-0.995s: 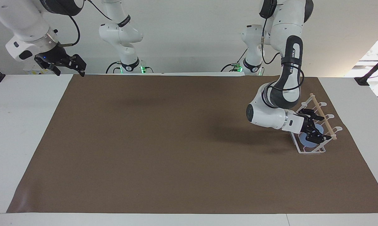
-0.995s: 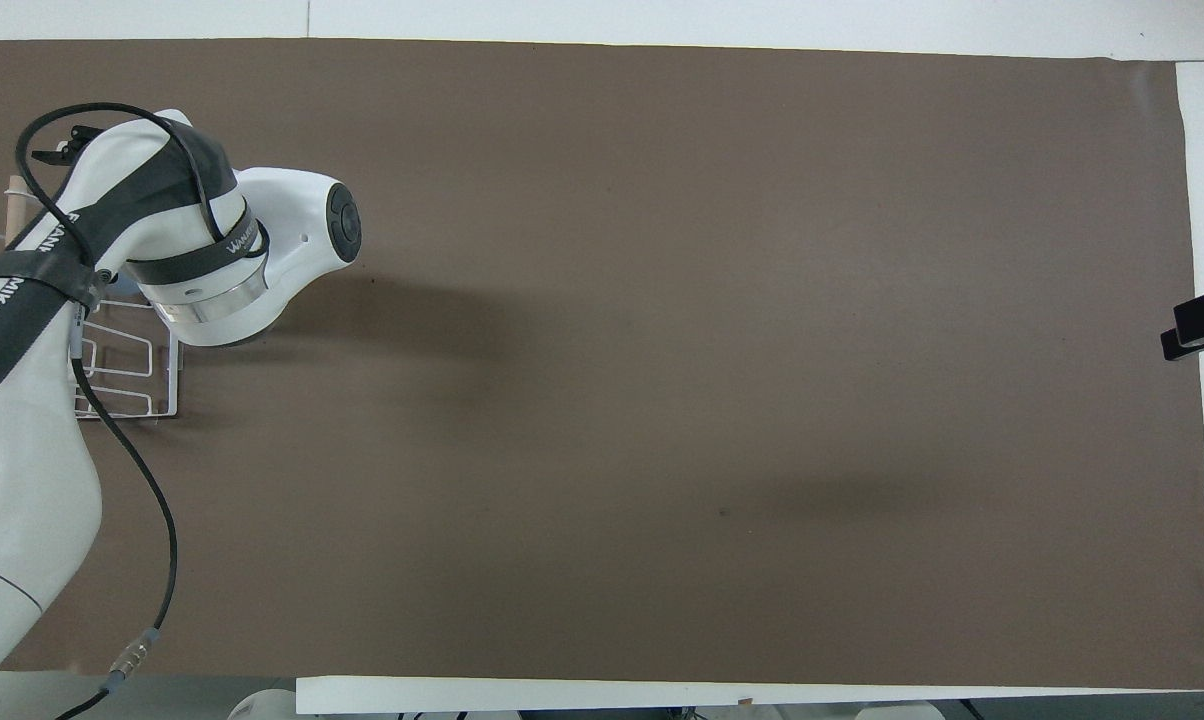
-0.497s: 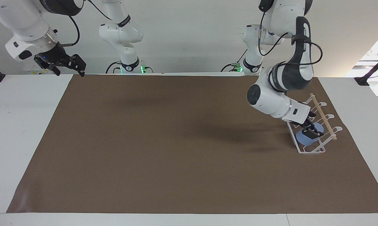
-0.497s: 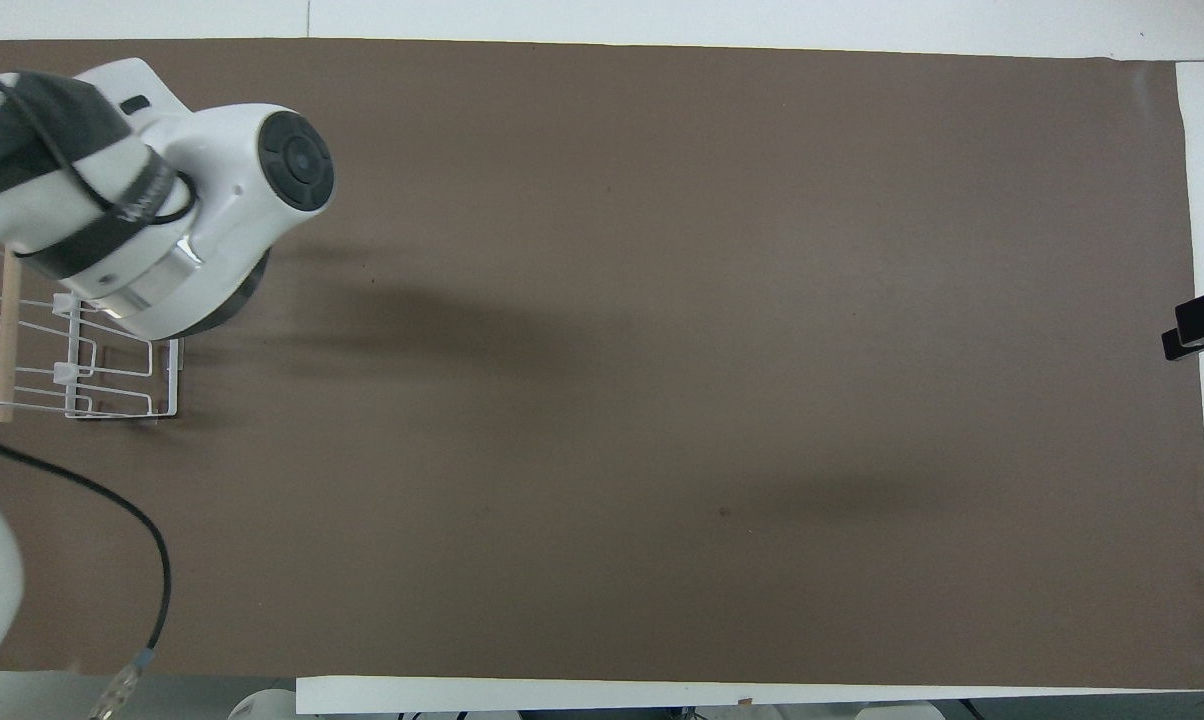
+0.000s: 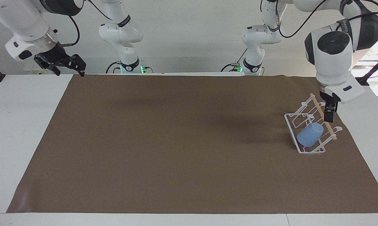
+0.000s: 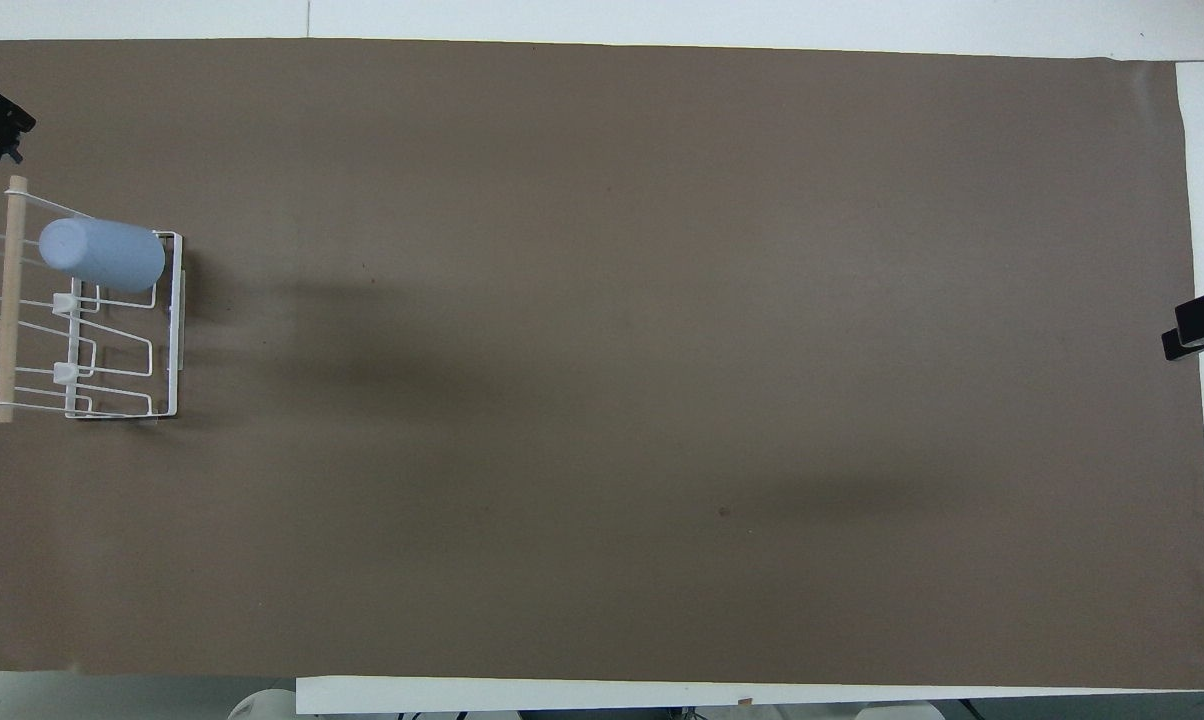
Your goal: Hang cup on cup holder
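1. Facing view: the cup hangs tilted on a cup holder prong at the left arm's end of the table.
2. The left gripper, jaws released and empty, hangs over the rack's wooden rod; a clumsy exit could snag it.
3. The right gripper waits, jaws released.

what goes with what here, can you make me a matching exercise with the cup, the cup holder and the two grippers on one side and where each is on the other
Things:
1. cup
2. cup holder
3. left gripper
4. right gripper

Places:
A. raised by the table's edge at the right arm's end, waiting
B. slanted on a prong of the rack
C. on the brown mat at the left arm's end of the table
D. up over the wooden rod, apart from the cup

Pairs: 1-B, 2-C, 3-D, 4-A
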